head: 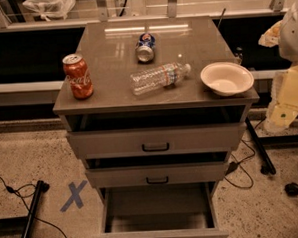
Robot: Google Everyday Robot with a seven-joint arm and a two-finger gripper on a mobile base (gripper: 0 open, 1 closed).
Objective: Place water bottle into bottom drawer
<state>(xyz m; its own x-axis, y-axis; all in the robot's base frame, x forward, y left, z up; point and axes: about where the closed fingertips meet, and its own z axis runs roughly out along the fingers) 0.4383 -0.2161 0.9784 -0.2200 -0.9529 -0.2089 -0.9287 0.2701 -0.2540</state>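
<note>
Plainly, water bottle (159,77) lies well left of claw (283,109).

Water bottle (159,77) lies sideways, bottom drawer (160,237) open, pincer (283,109) at right edge.

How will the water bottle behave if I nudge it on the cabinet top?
The water bottle lies on its side, so it would probably roll. It looks clear, thin and ribbed, so likely light and squashable. The gripper hangs at the right edge, away from it.
</note>
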